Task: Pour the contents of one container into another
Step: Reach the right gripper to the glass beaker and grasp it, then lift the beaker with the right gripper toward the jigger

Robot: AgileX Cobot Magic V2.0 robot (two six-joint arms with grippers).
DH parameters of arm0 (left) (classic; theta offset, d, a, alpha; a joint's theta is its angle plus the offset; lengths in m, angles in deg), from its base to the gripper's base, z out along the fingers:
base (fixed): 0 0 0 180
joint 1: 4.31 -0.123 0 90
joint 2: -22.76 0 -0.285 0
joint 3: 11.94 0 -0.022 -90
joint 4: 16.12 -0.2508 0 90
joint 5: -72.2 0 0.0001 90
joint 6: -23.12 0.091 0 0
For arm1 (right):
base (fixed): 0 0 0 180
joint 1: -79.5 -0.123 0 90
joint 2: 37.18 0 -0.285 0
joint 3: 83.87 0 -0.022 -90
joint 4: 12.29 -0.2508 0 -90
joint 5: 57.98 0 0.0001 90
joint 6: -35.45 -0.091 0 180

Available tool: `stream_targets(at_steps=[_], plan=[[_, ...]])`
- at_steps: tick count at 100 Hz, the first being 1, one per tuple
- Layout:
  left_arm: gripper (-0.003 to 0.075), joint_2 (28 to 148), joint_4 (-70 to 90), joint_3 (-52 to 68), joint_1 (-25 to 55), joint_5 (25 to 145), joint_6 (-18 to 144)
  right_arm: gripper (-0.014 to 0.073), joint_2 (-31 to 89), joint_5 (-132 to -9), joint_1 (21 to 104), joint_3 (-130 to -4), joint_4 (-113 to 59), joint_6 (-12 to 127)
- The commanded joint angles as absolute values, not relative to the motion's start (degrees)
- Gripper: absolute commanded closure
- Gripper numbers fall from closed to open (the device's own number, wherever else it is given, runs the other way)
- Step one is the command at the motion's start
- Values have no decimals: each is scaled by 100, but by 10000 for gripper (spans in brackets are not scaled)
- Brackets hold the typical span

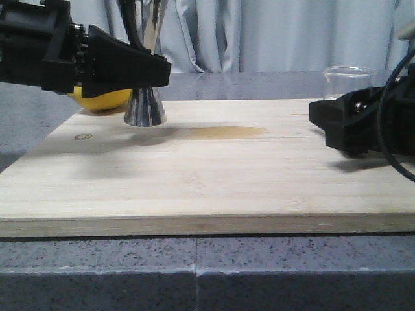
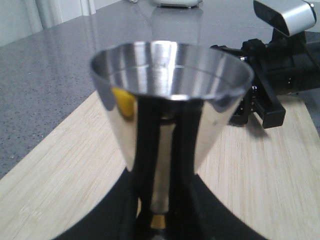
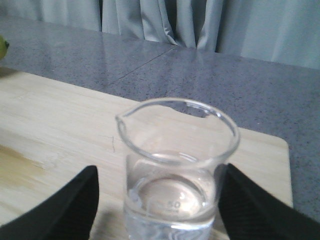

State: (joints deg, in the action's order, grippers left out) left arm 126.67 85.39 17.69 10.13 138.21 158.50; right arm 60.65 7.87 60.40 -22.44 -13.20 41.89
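front: I see the jigger point(image 1: 146, 107) far-left on the board point(image 1: 207, 188), left end effector point(image 1: 139, 68) at its waist; beaker point(image 1: 348, 81) far-right behind the right end effector point(image 1: 324, 120).
left wrist: jigger bowl empty, fingers pinching its neck; slick steel, rigid.
right wrist: beaker between spread fingers point(image 3: 60, 210), apart; clear liquid inside. Fragile, slippery; I'd grip mid-wall.

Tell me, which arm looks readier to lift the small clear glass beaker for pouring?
The right arm. Its gripper already straddles the small clear glass beaker, fingers on either side. The left gripper is at the shiny steel hourglass jigger.
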Motion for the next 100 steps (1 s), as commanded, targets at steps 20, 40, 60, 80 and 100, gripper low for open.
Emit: stream_targets(at_steps=[20, 40, 60, 80, 100], plan=[[739, 12411, 8998, 1612, 1059, 14485, 15817, 181, 5937, 1842, 6042, -2352, -1382, 4221], [739, 12411, 8998, 1612, 1059, 14485, 15817, 284, 5937, 1842, 6042, -2352, -1382, 4221], [739, 12411, 8998, 1612, 1059, 14485, 15817, 295, 5937, 1842, 6042, -2352, -1382, 4221], [739, 12411, 8998, 1612, 1059, 14485, 15817, 296, 5878, 1842, 6042, -2352, -1467, 4231], [739, 12411, 8998, 1612, 1059, 14485, 15817, 319, 5462, 1842, 6042, -2352, -1596, 4275]])
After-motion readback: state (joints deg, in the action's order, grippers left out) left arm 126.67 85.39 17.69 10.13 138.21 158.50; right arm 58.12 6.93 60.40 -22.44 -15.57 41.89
